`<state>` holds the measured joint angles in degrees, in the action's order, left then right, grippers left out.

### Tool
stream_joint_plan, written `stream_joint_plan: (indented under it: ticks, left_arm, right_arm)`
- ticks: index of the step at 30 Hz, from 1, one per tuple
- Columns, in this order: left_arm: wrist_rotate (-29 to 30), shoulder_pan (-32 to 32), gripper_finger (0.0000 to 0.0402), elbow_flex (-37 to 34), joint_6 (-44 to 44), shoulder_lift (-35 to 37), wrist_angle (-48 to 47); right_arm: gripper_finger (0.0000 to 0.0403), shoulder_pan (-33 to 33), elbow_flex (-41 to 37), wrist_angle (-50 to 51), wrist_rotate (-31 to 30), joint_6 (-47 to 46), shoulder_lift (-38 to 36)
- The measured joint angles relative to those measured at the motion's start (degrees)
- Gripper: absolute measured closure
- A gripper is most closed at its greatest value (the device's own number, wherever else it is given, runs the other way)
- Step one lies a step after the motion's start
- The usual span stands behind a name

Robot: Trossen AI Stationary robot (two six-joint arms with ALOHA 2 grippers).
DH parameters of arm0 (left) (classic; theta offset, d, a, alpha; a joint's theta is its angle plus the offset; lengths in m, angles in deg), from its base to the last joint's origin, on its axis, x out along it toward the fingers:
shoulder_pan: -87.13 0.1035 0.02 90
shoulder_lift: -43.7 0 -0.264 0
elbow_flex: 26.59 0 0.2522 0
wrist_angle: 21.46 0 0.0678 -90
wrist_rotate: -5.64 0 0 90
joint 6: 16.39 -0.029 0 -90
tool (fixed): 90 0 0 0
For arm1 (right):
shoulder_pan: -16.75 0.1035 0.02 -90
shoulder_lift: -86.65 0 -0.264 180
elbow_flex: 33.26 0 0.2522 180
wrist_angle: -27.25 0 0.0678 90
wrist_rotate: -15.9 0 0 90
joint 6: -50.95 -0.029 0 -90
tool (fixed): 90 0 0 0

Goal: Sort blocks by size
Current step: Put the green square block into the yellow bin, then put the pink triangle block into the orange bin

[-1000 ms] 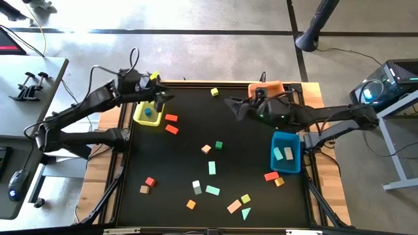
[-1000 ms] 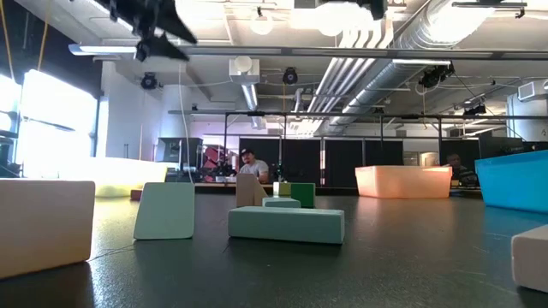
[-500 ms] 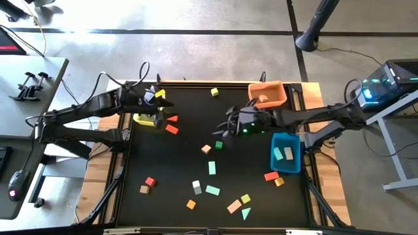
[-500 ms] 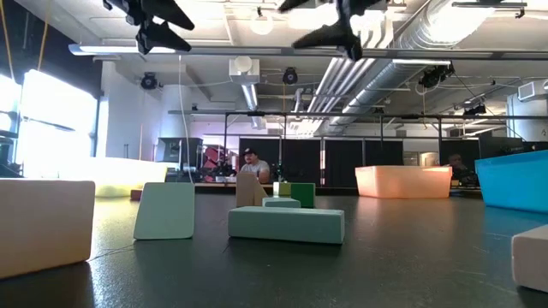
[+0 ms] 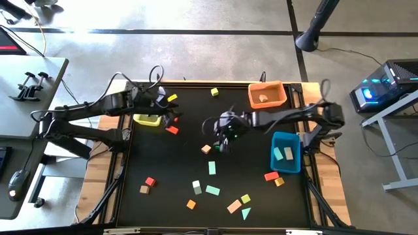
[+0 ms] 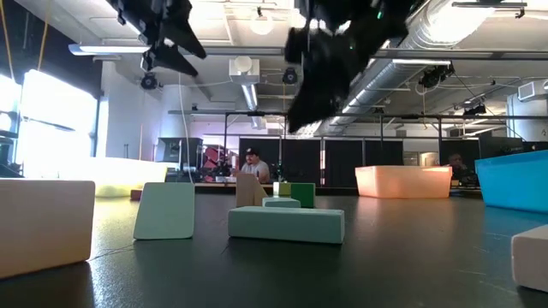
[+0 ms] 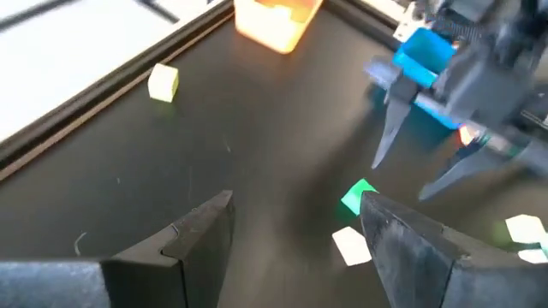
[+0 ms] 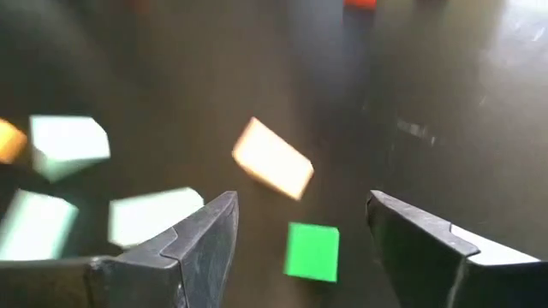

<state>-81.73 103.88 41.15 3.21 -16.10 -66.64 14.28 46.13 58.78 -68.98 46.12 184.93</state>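
Observation:
Small wooden blocks lie scattered on the black table. A green cube (image 5: 219,145) and a tan cube (image 5: 206,149) rest on the mat near the middle. My right gripper (image 5: 223,138) is open and hovers just above them. In the right wrist view its fingers (image 8: 300,201) stand on either side of the green cube (image 8: 312,251), with the tan cube (image 8: 272,169) just beyond. My left gripper (image 5: 171,116) is open and empty beside the yellow bin (image 5: 147,119), over two red blocks (image 5: 172,129). The left wrist view (image 7: 295,201) looks toward my right gripper (image 7: 428,145).
An orange bin (image 5: 267,95) stands at the far right and a blue bin (image 5: 286,151) at the right edge, each with blocks inside. A yellow cube (image 5: 214,92) lies at the far edge. Mint, pink, orange and red blocks (image 5: 213,190) lie toward the near edge.
My right gripper has swung from beside the orange bin toward the table's left and near edge and come down over the green and tan cubes. My left gripper has gone from above the yellow bin a little toward the right and near edge, to the red blocks.

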Motion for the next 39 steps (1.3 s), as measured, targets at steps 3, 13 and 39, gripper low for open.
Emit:
stream_joint_plan:
  ticks: [3,13,39]
  left_arm:
    - [0.00,-0.03,0.0163,0.00,2.50,-1.74,0.06]
    - [-0.01,-0.11,0.0163,0.00,10.04,-6.88,0.12]
    - [0.92,-0.81,0.0163,0.00,24.31,-10.69,2.38]
  right_arm:
    - [0.0148,0.22,-0.02,0.08,-0.60,2.15,3.96]
    - [0.0152,0.20,-1.92,0.13,-5.77,2.60,9.81]
    - [0.0400,-17.73,-7.55,-6.41,7.52,16.13,-7.63]
